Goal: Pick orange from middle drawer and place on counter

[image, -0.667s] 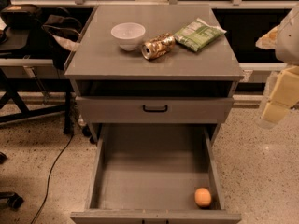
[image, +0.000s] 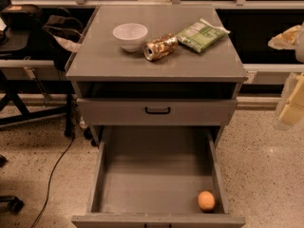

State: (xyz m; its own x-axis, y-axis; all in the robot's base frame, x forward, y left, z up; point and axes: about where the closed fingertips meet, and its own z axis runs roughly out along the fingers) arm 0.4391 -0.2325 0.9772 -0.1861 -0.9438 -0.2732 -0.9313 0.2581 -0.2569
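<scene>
The orange [image: 206, 200] lies unpicked in the open drawer's [image: 152, 175] front-right corner. Our gripper [image: 289, 103] hangs beyond the counter's [image: 109, 61] right edge; it is open.

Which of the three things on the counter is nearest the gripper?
The green packet, at the counter's back right; the gold can and white bowl lie further left. The gripper hangs off to the counter's right, at the picture's edge.

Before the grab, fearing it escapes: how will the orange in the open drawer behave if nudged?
Round and smooth, the orange would probably roll on the open drawer's flat floor; nearby walls should stop it. Small, so likely light. The claw hangs right of the cabinet.
</scene>
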